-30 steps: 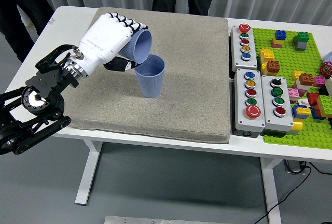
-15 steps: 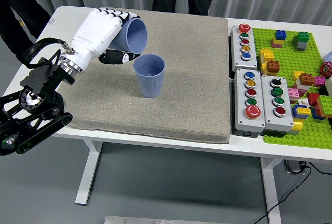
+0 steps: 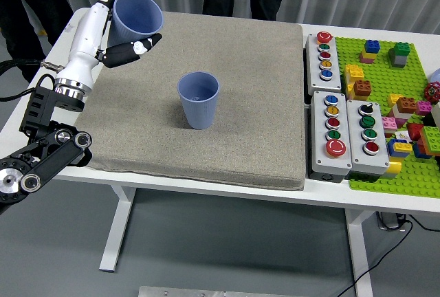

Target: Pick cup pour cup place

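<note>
Cup (image 3: 137, 14), blue: clamped in left hand (image 3: 122, 41), upper left of frame, mouth tipped up, clear of second cup (image 3: 199, 100). Second cup: upright, mat (image 3: 261, 91) centre, receiver. Judged: ready for set-down on table (image 3: 89, 18).

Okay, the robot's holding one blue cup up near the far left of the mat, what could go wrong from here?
1. The left hand grips the held cup between thumb and fingers, near the mat's far left corner; a loose grip could let it slip or tilt when it is set down.
2. Set down on the mat's edge, it could tip.
3. Swinging back inward, it could knock the standing cup at the mat's centre.
</note>
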You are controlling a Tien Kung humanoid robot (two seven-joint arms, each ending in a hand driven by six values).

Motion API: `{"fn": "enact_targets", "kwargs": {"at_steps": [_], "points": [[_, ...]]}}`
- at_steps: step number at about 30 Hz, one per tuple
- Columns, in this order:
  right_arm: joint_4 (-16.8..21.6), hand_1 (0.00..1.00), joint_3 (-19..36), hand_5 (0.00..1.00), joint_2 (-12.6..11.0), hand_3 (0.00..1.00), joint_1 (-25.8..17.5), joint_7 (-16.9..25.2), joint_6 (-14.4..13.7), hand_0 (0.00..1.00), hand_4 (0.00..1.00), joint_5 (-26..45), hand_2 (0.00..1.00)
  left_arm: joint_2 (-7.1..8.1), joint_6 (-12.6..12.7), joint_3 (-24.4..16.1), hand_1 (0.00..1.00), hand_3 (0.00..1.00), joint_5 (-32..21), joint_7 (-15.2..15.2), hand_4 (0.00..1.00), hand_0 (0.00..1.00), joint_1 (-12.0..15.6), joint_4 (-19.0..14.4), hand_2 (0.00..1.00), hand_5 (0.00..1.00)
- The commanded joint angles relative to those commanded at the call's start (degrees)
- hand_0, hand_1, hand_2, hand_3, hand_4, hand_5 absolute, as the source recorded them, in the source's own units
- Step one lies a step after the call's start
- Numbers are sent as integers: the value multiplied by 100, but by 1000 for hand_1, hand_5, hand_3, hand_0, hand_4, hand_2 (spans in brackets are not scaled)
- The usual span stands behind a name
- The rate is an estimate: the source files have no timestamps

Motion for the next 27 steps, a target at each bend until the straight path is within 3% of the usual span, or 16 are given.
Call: {"fn": "enact_targets", "kwargs": {"at_steps": [5, 8, 11, 17, 21, 27], "points": [[0, 634, -17, 76, 5, 561, 21, -1, -1, 674, 2, 20, 556, -266, 203, -110, 494, 473, -1192, -242, 709, 539, 238, 121, 501, 263], [0, 634, -16, 77, 6, 561, 32, -3, 3, 675, 2, 8, 556, -414, 185, -139, 503, 483, -1937, -345, 708, 540, 349, 205, 505, 260], [0, 634, -28, 77, 9, 561, 35, 3, -3, 675, 2, 33, 556, -618, 332, -199, 503, 483, -2440, -546, 708, 540, 489, 319, 505, 260], [0, 634, -46, 75, 12, 561, 38, 13, -11, 674, 2, 67, 555, -1080, 506, -374, 522, 491, -1980, -773, 705, 553, 714, 538, 513, 260], [0, 634, -28, 76, 15, 561, 49, 13, -6, 675, 2, 46, 555, -1208, 506, -252, 566, 523, -1520, -800, 702, 579, 792, 598, 530, 260], [0, 634, -29, 77, 15, 561, 55, 16, -7, 675, 2, 60, 555, -1272, 506, -116, 574, 529, -1618, -992, 699, 584, 904, 775, 531, 261]]}}
